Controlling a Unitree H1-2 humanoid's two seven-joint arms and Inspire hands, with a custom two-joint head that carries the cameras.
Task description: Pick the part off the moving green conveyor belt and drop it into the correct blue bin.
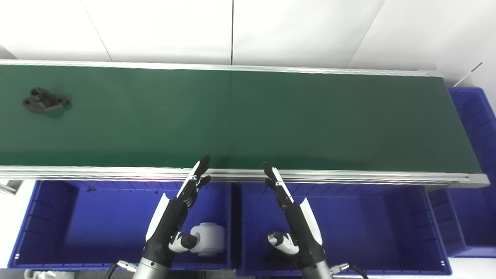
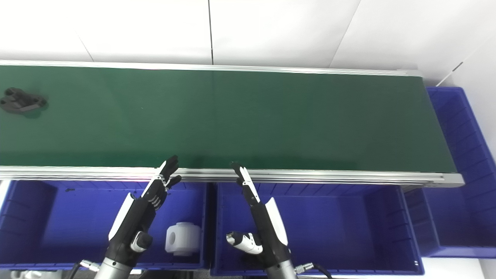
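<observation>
A black flanged part (image 1: 45, 100) lies on the green conveyor belt (image 1: 248, 116) at its far left. My left hand (image 1: 182, 205) hovers over the left blue bin (image 1: 50, 228), fingers straight and apart, holding nothing. My right hand (image 1: 288, 205) hovers over the middle blue bin (image 1: 368, 228), also open and empty. Both hands' fingertips reach the belt's near rail, far from the black part.
A white cylindrical part (image 1: 209, 238) rests in the left bin beside my left wrist. A third blue bin (image 1: 474, 116) stands past the belt's right end. A silver rail (image 1: 348, 177) borders the belt's near edge. White wall panels stand behind.
</observation>
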